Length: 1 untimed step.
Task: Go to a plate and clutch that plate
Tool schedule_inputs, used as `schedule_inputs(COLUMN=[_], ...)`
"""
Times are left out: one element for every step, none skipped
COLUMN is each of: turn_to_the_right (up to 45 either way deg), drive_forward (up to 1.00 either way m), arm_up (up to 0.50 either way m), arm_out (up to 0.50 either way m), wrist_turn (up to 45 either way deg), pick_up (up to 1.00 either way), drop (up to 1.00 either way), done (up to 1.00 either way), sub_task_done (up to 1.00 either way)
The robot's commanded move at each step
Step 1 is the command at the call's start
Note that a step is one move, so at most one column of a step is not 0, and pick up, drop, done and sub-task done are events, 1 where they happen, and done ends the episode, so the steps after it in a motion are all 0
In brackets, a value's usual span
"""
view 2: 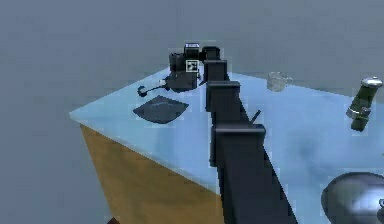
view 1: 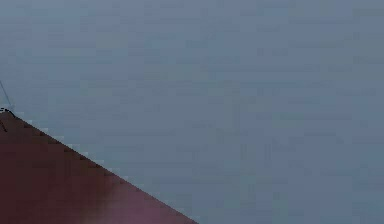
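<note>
Status: the approach looks done. I'm alongside the counter (view 2: pixel 130 170), with the arm (view 2: pixel 235 140) stretched across its pale blue top. The gripper (view 2: pixel 158 87) sits toward the arm side view's left, right by the plate (view 2: pixel 163 110), or what I take for it: flat, low, dark grey, outline more angular than round, lying on the top near the counter's corner.

I can't tell if the fingers are over it, beside it or touching it. I can't tell the gripper's opening either, or whether it has hold of anything. The plate rests on the surface, so I judge the grab not yet done. Left to do: secure it and lift it clear.

Also on the top, well apart from the plate: a clear glass (view 2: pixel 278 80), a metallic shaker-like thing (view 2: pixel 365 100) and a grey dome (view 2: pixel 355 198). Ahead there's grey wall (view 1: pixel 220 90) and dark red floor (view 1: pixel 50 185).
</note>
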Motion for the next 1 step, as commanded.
schedule_inputs(turn_to_the_right=[0.0], drive_forward=[0.0], arm_up=[-0.14], arm_out=[0.0], wrist_turn=[0.0], pick_up=[0.0], drop=[0.0], done=[0.0], sub_task_done=[0.0])
